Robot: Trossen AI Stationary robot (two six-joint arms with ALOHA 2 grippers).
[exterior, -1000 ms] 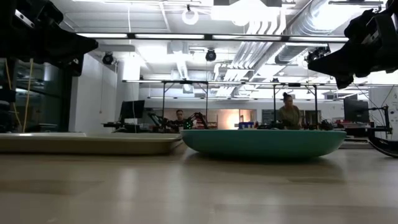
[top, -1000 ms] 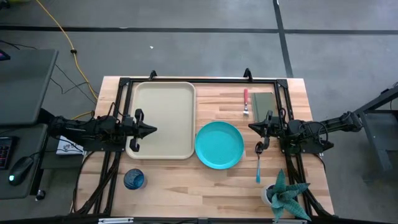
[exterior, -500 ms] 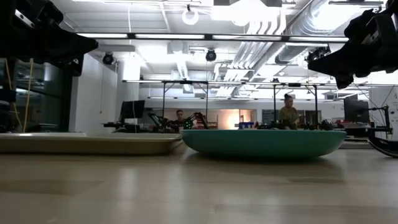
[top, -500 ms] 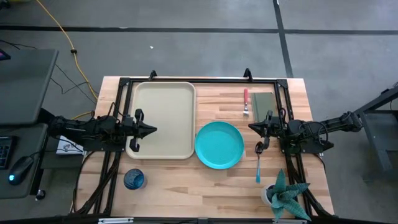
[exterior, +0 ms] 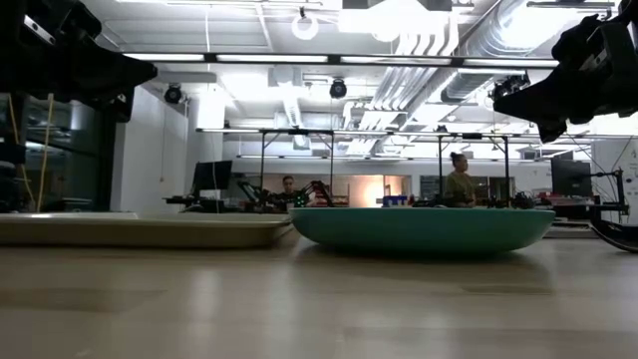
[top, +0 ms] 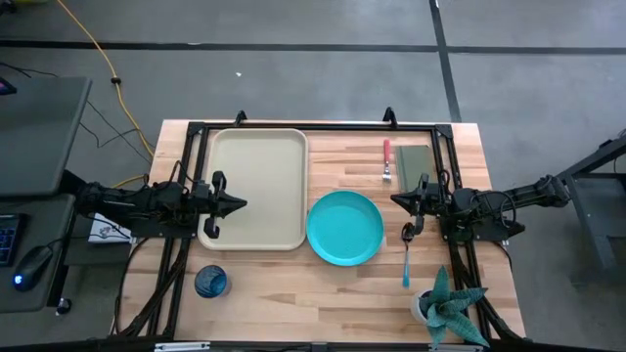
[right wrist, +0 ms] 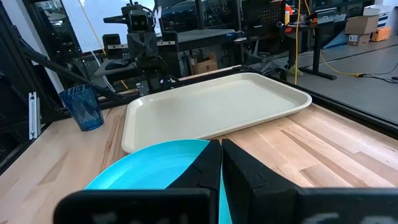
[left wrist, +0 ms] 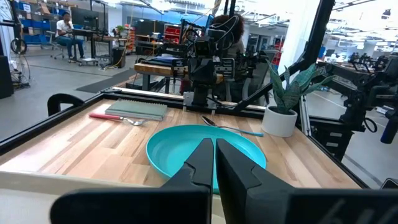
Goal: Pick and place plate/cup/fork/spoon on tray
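We have the wooden desk (top: pixel 293 293) before us with nothing yet loaded. The one beige tray (top: pixel 256 186) lies bare on the left half. The one turquoise plate (top: pixel 344 227) sits on the desk just beside the tray's right edge. The single dark-blue cup (top: pixel 210 283) stands near the desk's front-left corner, well apart from the plate. One spoon (top: pixel 407 256) with a light-blue handle lies to the right of the plate, and one red-handled fork (top: pixel 386 161) rests just beside a grey-green pad (top: pixel 413 161) at the far right. A potted plant (top: pixel 442 305) stands at the front-right corner.

We judge that the task is at its start, with no pick begun. The left gripper (top: pixel 235 204) hangs above the tray's left edge with its jaws together, and the right gripper (top: pixel 398 200) hangs between the plate and the pad, jaws likewise closed.

Next we would expect one arm to spread its jaws and descend on an item. The plate, being flat, calls for a grip on its rim.
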